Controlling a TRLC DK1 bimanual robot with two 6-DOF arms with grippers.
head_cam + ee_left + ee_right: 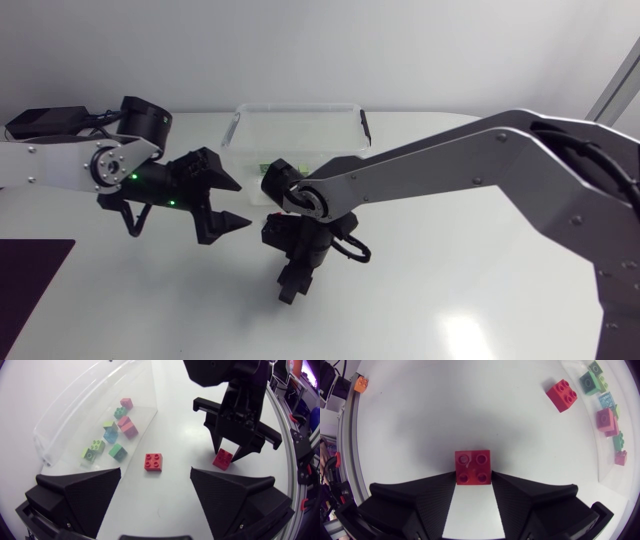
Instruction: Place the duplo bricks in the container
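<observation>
While the head view looks down on the white worktop (450, 300), the clear container (295, 108) stands at its far edge, about mid-width. The left gripper (240, 203) hovers toward the left edge, jaws wide and holding nothing. The right arm reaches past the middle, and the right gripper (290, 292) points straight down, closer to the near edge. Its fingers and whatever they hold are hidden under the wrist in this view.

From the left wrist, a loose red brick (153, 461) lies on the worktop just beside the container's wall, ahead of the open fingers. The stored bricks (111, 435), green, pink and blue, lie inside the container.

From the right wrist, the gripped red brick (472, 466) sits on the worktop. The fingertips appear to press its two opposite sides, but only its near half lies between them. With so shallow a hold, the brick could twist. A straight, slow lift that clears the rim before moving across, then a low release, would suit. How firmly the fingers bear is hard to tell, and the container is cut off at this view's side.
</observation>
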